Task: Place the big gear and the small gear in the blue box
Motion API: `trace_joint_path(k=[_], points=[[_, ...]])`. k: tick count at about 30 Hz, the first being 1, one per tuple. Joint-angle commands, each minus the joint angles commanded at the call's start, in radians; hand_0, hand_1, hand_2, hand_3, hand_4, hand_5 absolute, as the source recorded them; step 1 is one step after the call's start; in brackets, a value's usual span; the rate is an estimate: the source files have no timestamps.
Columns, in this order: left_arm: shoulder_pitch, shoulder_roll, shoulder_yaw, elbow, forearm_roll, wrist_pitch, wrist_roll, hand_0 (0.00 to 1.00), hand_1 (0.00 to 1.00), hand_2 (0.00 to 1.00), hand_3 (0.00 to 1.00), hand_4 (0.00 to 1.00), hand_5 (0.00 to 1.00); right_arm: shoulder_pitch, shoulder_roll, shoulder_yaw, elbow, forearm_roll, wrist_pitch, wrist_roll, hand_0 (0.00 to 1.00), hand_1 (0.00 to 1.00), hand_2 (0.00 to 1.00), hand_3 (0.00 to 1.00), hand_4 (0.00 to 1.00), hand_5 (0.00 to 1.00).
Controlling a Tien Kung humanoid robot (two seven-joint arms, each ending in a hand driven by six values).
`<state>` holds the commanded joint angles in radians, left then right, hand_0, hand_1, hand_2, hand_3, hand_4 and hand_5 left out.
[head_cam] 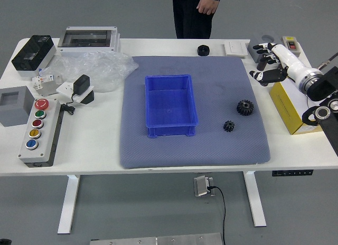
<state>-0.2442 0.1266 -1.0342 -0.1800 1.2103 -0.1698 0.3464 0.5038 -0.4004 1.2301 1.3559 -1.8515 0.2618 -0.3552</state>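
My right hand (281,55), fingers parted, grasping nothing, big gear (245,107) apart, to their near left, small gear (228,126) further near-left.

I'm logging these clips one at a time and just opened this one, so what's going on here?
The right robot hand is over the table's right side, fingers spread, holding nothing. The big gear and small gear both lie on the mat, to the right of the blue box, so neither is placed yet. A person stands at the far side, one hand hanging down and touching nothing on the table.
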Motion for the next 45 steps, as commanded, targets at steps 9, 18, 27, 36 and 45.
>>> trace_joint_path(k=[9,18,27,36,45], points=[[-0.001,0.001,0.001,0.000,0.003,-0.001,0.001,0.823,0.782,0.776,0.749,0.658,0.379,0.033,0.000,-0.164,-0.015,-0.297,0.076,-0.022,0.777,0.737,0.818,0.838,0.704,0.034],[-0.003,0.002,0.002,0.000,0.007,-0.003,0.001,0.822,0.782,0.776,0.749,0.658,0.378,0.065,0.013,-0.294,-0.079,-0.417,0.106,-0.016,0.790,0.753,0.848,0.860,0.715,0.055],[-0.005,0.001,0.002,0.000,0.008,-0.003,0.002,0.822,0.782,0.775,0.749,0.657,0.378,0.094,0.029,-0.336,-0.154,-0.417,0.104,0.007,0.785,0.756,0.854,0.869,0.719,0.062],[-0.005,-0.001,0.003,0.000,0.005,-0.003,0.002,0.822,0.782,0.776,0.749,0.657,0.378,0.120,0.044,-0.328,-0.230,-0.417,0.088,0.027,0.809,0.775,0.921,0.925,0.728,0.081],[-0.005,-0.002,0.003,0.000,0.004,-0.002,0.001,0.823,0.781,0.776,0.749,0.657,0.377,0.133,0.066,-0.299,-0.300,-0.417,0.076,0.037,0.812,0.776,0.930,0.933,0.732,0.084]])
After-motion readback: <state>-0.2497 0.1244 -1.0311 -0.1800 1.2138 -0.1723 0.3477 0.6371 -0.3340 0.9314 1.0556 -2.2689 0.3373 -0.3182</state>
